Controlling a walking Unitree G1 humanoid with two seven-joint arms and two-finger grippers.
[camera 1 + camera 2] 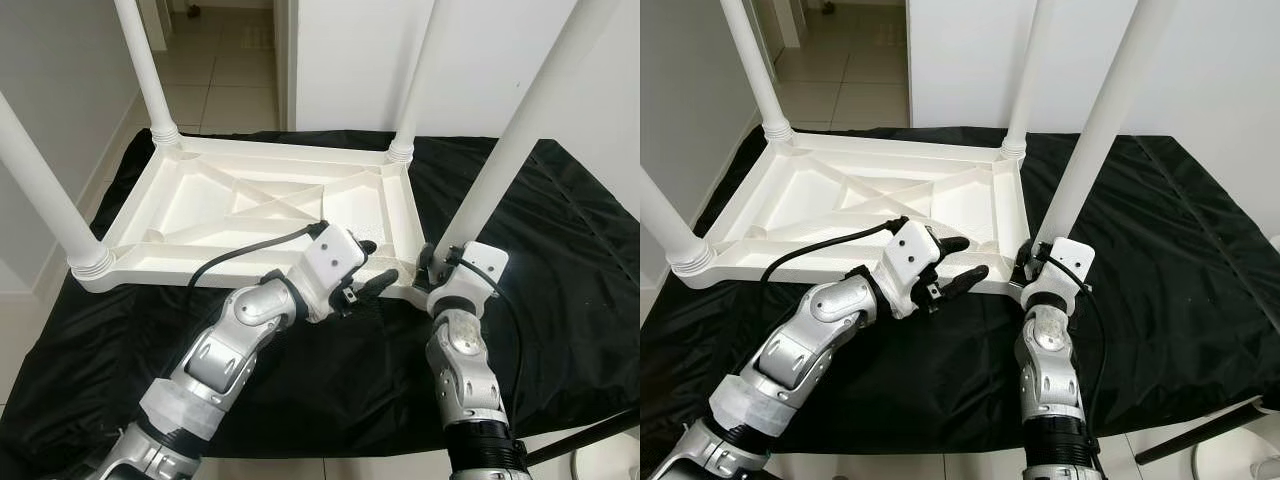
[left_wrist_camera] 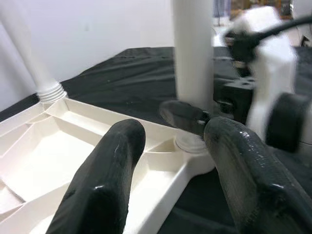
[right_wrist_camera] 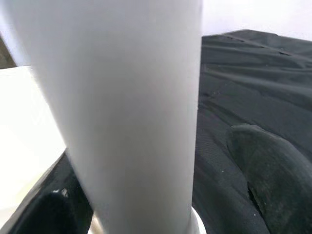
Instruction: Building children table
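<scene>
Last leg going in, tabletop flipped for access.
Right gripper [image 1: 436, 262] jaws clamped around leg [image 1: 510, 140], seating it; left gripper [image 1: 378, 282] jaws wide, hovering by tabletop [image 1: 190, 205].

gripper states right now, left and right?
Left gripper: open, empty, by the upturned white plastic tabletop.
Right gripper: fingers around the near-right white table leg; grip cannot be told.

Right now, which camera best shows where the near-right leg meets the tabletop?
The left wrist view: the leg seats in its corner socket. Both eye views have the right gripper covering the joint; the right wrist view is mostly blurred leg.
</scene>
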